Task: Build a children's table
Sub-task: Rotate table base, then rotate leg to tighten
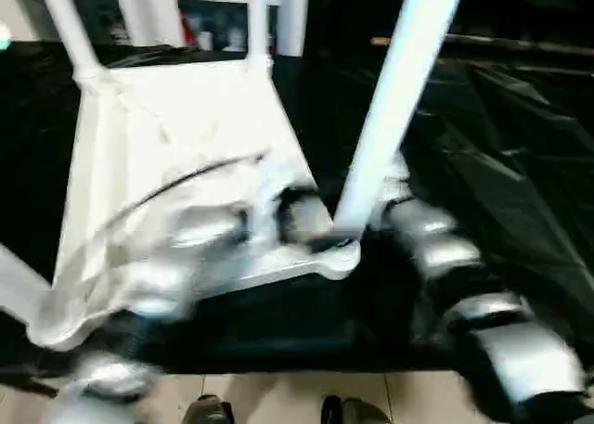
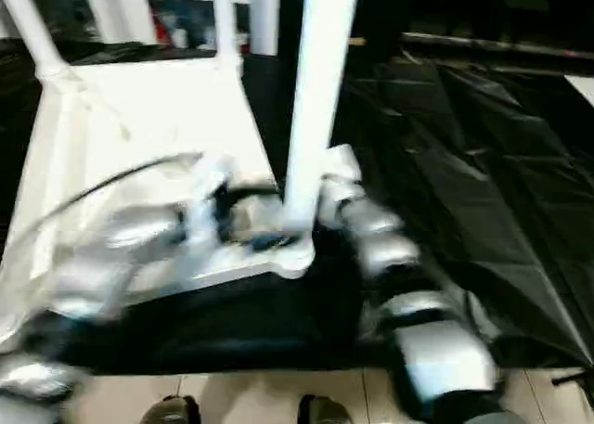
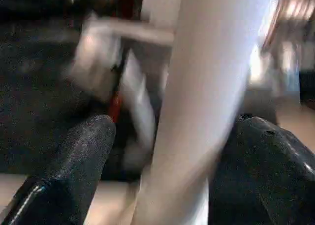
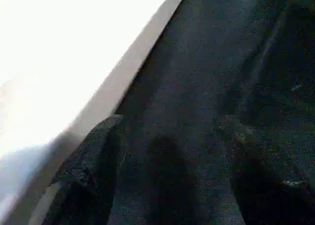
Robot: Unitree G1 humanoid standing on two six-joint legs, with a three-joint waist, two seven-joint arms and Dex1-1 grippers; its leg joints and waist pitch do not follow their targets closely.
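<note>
The white tabletop (image 1: 186,146) lies underside up on a black sheet. Two white legs stand in its far corners (image 1: 70,25) (image 1: 260,16). A third leg (image 1: 399,99) rises from the near right corner socket (image 1: 339,257). My left gripper (image 3: 172,161) reaches across the tabletop to the base of this leg. Its fingers (image 3: 83,151) sit on either side of the tube, open, with a gap on one side. My right gripper (image 4: 172,176) hangs open over the black sheet, beside the tabletop's edge (image 4: 128,72) and just behind that leg.
The black sheet (image 1: 501,164) spreads wide to the right, wrinkled. A white glass-door cabinet (image 1: 213,20) stands at the back. Beige floor and my feet (image 1: 209,410) show along the near edge. Another white tube (image 1: 14,285) juts out at the near left corner.
</note>
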